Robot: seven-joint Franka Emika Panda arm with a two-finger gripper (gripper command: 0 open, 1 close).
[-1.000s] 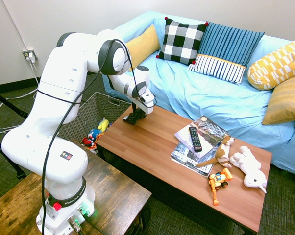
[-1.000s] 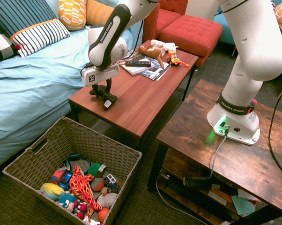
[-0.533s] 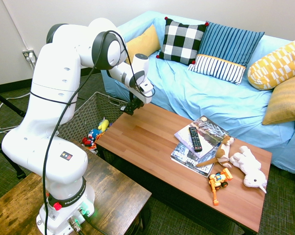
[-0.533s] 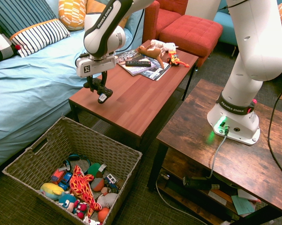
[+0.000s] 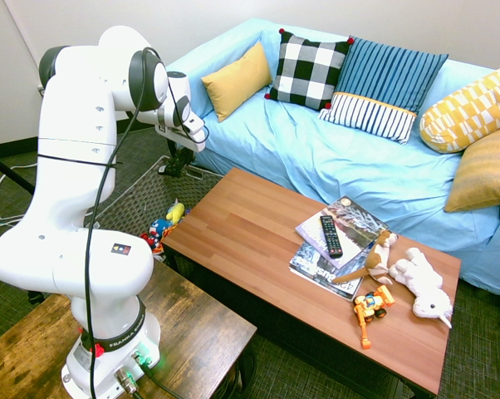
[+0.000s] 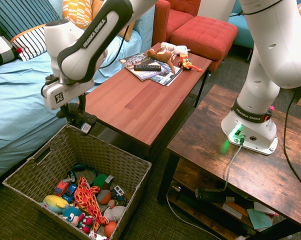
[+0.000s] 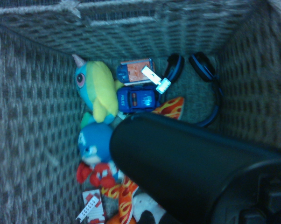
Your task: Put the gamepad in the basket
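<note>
Gamepad (image 6: 79, 119): black, clamped in the jaws of the gripper (image 6: 76, 116), hanging above the near-sofa edge of the basket (image 6: 123, 161); fills the foreground of the wrist view as a dark rounded body.

Sofa (image 5: 333, 158): light blue cover, with yellow, checked and striped cushions.

Bench (image 5: 258, 241): red-brown wood, beside the basket.

Basket: grey-brown woven, on the floor off the bench's near end, holding toys: orange spotted plush (image 6: 85, 197), yellow-green plush (image 7: 97, 88), blue toy car (image 7: 136, 99), headphones (image 7: 203, 79).

Magazines (image 5: 337, 237): stacked on the bench, slim black remote (image 5: 330, 235) on top.

Plush animals (image 5: 420, 283) and orange toy vehicle (image 5: 370, 307): at the bench's far end.
</note>
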